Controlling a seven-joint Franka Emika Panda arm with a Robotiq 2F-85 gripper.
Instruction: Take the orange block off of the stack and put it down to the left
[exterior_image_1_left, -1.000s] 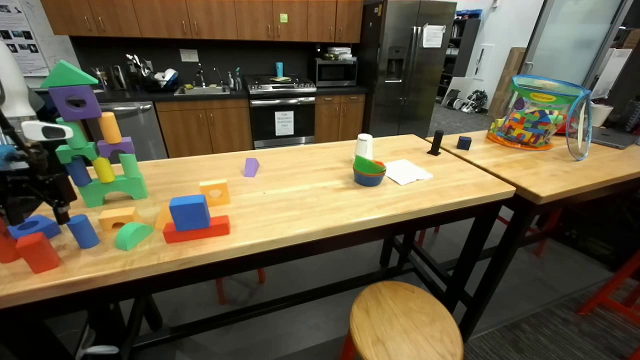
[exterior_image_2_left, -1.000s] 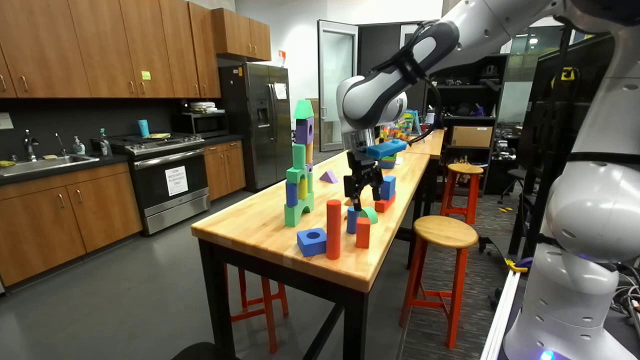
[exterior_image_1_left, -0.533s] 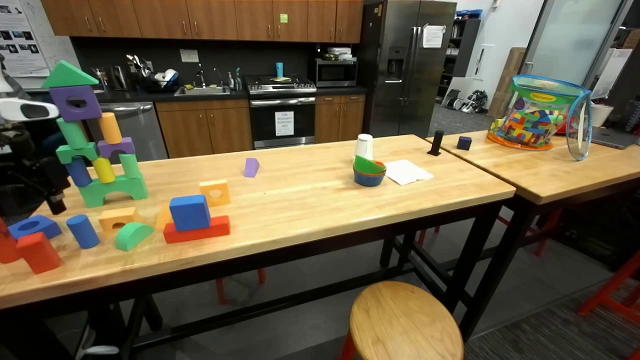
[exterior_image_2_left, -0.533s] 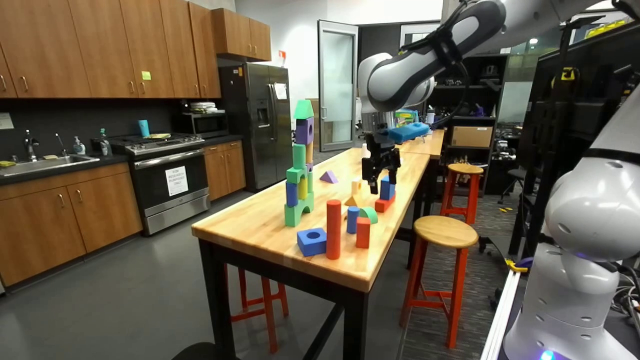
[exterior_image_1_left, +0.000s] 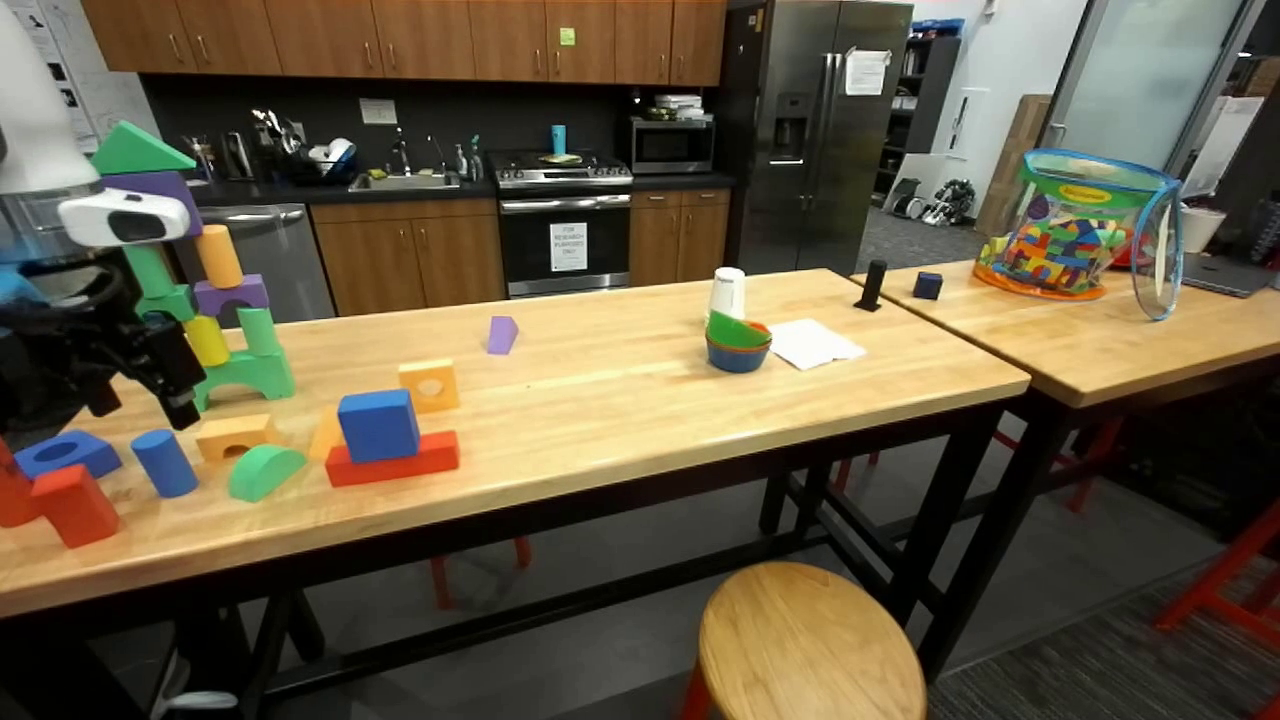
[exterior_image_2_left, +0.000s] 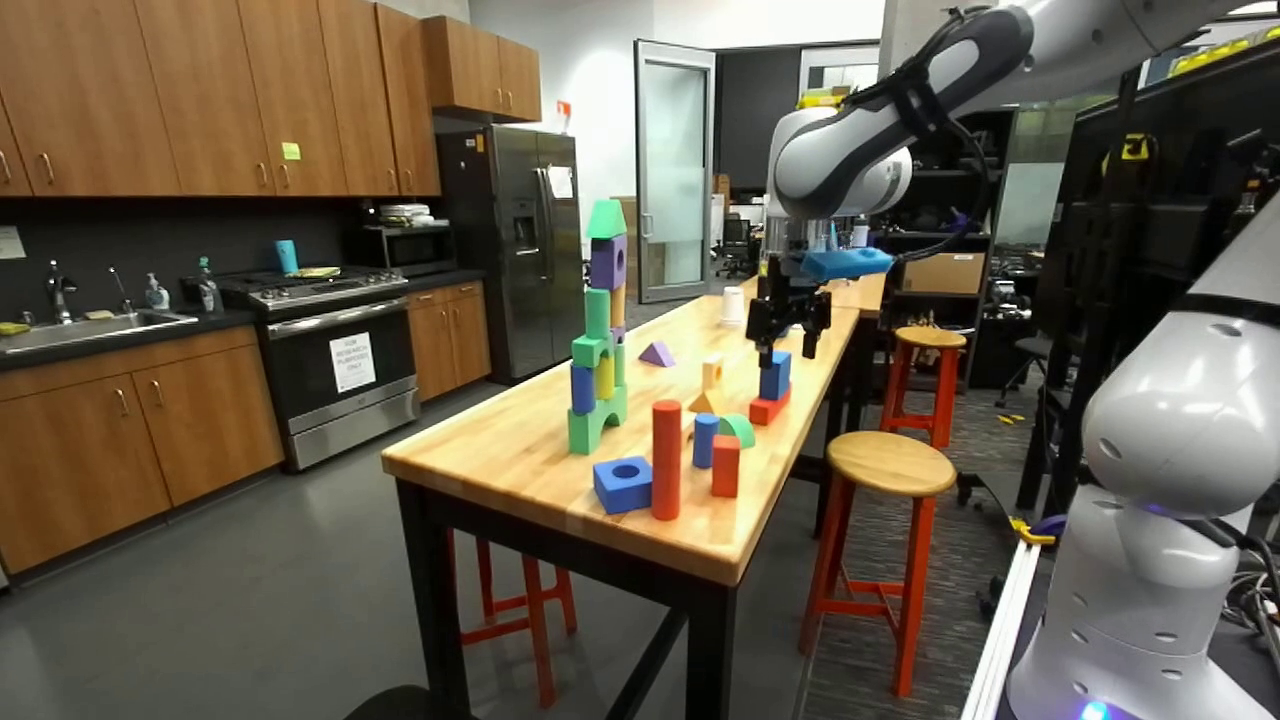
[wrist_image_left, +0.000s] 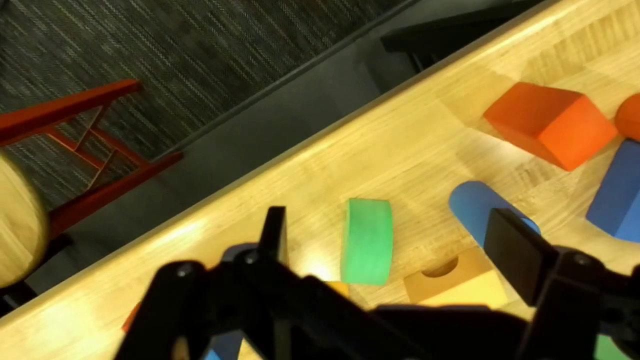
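Only the arm (exterior_image_2_left: 1075, 50) differs from a second ago: the gripper (exterior_image_2_left: 787, 353) now hangs higher and farther along the wooden table (exterior_image_2_left: 520, 450), while every block, as far as the views show, sits where it does in the earlier pictures. Its jaws stand wide apart and hold nothing; the green half-round block (wrist_image_left: 368, 242) that shows between them in the wrist view lies below on the table. The orange block (exterior_image_2_left: 726, 466) stands on end on the table, close to the long edge, near a blue cylinder (exterior_image_2_left: 705, 440) and a tall red cylinder (exterior_image_2_left: 666, 460). The stack (exterior_image_1_left: 440, 455) consists of a blue cube (exterior_image_1_left: 378, 425) resting on a wide red slab (exterior_image_1_left: 400, 468), and in an exterior view the orange block is well to the left of it. Read together, the departing, unburdened gripper and the settled block suggest that the placing is finished and the arm is withdrawing. If that is the left the task means, what remains is probably only to carry the gripper clear, without clipping the blue cube or the multicoloured tower (exterior_image_2_left: 598, 320) on the way.
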